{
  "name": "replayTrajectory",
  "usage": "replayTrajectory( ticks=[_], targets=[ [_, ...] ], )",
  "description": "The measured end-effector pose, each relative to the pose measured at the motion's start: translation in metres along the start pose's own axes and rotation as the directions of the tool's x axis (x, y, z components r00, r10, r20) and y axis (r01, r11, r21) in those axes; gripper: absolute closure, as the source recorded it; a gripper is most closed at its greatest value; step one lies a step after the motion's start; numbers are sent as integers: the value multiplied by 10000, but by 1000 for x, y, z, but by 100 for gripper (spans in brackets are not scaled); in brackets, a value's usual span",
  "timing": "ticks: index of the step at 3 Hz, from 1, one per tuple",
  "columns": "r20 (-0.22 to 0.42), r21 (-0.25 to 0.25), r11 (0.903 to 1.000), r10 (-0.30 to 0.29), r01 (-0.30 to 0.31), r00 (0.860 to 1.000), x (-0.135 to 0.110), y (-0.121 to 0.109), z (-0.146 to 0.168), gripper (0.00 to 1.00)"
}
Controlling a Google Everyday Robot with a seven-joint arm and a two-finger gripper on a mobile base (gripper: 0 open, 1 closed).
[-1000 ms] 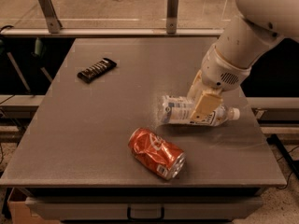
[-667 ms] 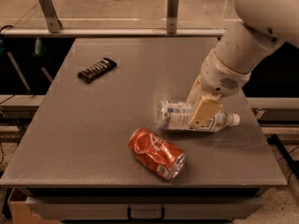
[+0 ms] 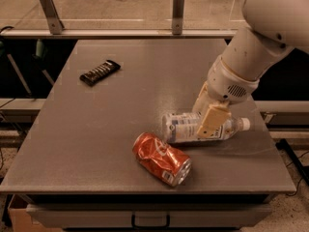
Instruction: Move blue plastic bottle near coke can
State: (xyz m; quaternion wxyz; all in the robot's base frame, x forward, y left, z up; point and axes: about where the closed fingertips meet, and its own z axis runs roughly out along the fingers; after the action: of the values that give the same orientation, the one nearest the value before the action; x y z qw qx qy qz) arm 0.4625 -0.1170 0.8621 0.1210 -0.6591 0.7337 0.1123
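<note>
Dark snack bar wrapper [image 3: 100, 72] lies toward the back left corner of the bench [image 3: 96, 144], unmoved. The crushed coke can [image 3: 161, 158] rests on its side near the front edge, also where it was. Just behind and right of it the blue plastic bottle [image 3: 181, 127] lies flat, cap toward the right edge; it has slid slightly nearer the front edge and the can. The claw [image 3: 206, 122] straddles its middle, fingers opening to release it
</note>
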Motion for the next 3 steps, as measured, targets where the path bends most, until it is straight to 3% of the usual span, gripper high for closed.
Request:
replayTrajectory(
  ticks=[1, 2, 3],
  targets=[
    [50, 184, 9998, 49, -50, 10000, 1, -4, -5, 0],
    [786, 1133, 9934, 109, -198, 9968, -5, -26, -37, 0],
    [2389, 2816, 9577, -100, -595, 9710, -17, -58, -107, 0]
  ],
)
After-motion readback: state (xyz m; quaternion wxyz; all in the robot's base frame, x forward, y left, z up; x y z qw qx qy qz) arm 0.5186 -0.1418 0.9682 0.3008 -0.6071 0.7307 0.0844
